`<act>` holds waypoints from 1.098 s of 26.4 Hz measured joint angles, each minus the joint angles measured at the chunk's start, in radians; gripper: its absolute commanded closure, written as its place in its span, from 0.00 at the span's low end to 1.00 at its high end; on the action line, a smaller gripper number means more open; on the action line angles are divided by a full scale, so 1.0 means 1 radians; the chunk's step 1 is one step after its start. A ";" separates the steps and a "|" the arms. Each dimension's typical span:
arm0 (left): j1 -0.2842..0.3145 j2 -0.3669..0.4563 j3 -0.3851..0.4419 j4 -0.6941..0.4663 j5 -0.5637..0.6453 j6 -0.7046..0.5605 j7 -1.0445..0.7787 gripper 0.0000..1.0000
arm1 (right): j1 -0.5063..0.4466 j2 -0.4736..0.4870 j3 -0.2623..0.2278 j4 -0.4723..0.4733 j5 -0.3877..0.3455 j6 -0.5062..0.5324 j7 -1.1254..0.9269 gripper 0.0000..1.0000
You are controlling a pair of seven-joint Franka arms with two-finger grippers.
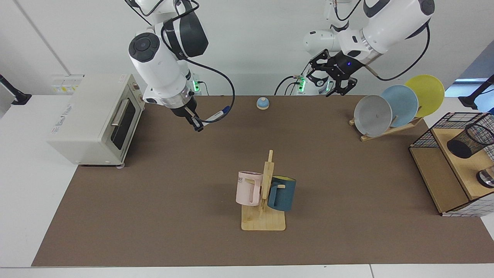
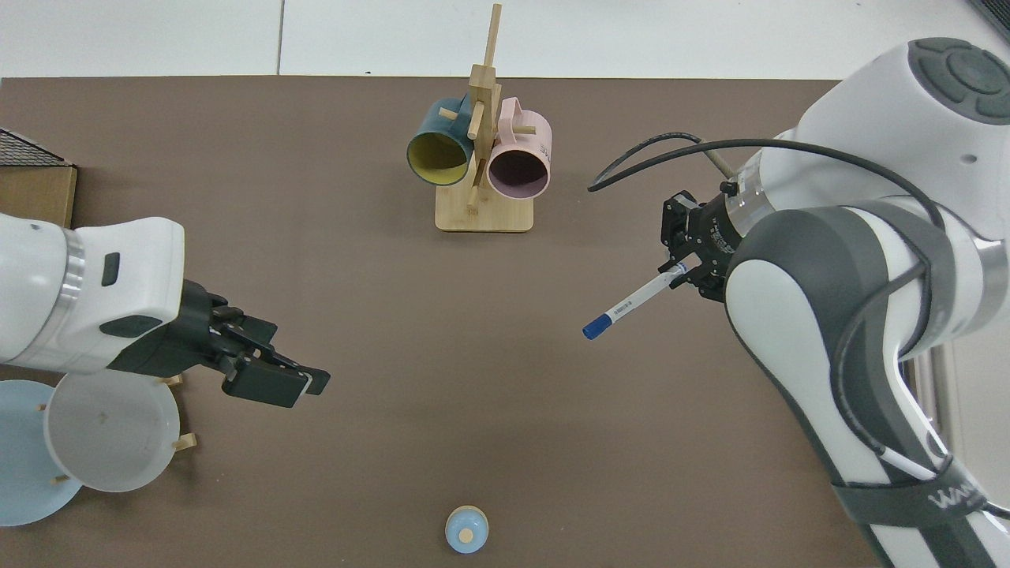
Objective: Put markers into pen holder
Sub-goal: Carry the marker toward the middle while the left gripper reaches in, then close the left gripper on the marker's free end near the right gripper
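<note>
A slim white marker (image 1: pixel 213 116) with a blue cap hangs above the back left of the mat, slanting up to the right. My right gripper (image 1: pixel 197 125) is shut on its uncapped end. From above, the marker (image 2: pixel 635 302) sticks out of the right gripper (image 2: pixel 680 264) with its cap pointing toward the table's middle. The black mesh pen holder (image 1: pixel 469 141) stands upright on the wooden shelf at the far right, far from the marker. My left gripper (image 1: pixel 335 83) hovers open above the mat's back edge, left of the plates; the top view shows the left gripper (image 2: pixel 276 379) empty.
A toaster oven (image 1: pixel 92 116) stands at the left edge. A wooden mug rack (image 1: pixel 264 220) with a pink and a dark blue mug sits mid-table. A small blue bell (image 1: pixel 263 103) is at the back. Plates lean in a rack (image 1: pixel 389 108) beside the wire-grid shelf (image 1: pixel 428 135).
</note>
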 measured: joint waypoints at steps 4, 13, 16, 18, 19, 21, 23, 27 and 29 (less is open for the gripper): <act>-0.002 -0.006 -0.007 -0.099 -0.101 0.039 0.082 0.00 | 0.010 -0.003 0.017 0.019 0.035 -0.024 0.099 1.00; -0.081 -0.102 -0.058 -0.298 -0.336 0.182 0.127 0.00 | 0.053 -0.004 0.023 0.028 0.072 -0.027 0.270 1.00; -0.102 -0.125 -0.085 -0.311 -0.377 0.237 0.103 0.00 | 0.068 -0.004 0.023 0.028 0.072 -0.027 0.291 1.00; -0.107 -0.131 -0.101 -0.313 -0.393 0.271 0.097 0.00 | 0.077 -0.004 0.023 0.028 0.071 -0.027 0.296 1.00; -0.107 -0.133 -0.109 -0.313 -0.400 0.288 0.096 0.00 | 0.081 -0.004 0.023 0.028 0.071 -0.027 0.298 1.00; -0.108 -0.133 -0.124 -0.313 -0.406 0.319 0.096 0.00 | 0.087 -0.004 0.023 0.028 0.071 -0.027 0.299 1.00; -0.108 -0.133 -0.138 -0.313 -0.407 0.343 0.099 0.00 | 0.093 -0.004 0.023 0.028 0.071 -0.029 0.299 1.00; -0.108 -0.133 -0.165 -0.313 -0.399 0.377 0.163 0.00 | 0.109 -0.004 0.024 0.028 0.071 -0.043 0.299 1.00; -0.108 -0.133 -0.177 -0.313 -0.385 0.395 0.204 0.00 | 0.119 -0.004 0.024 0.028 0.071 -0.059 0.299 1.00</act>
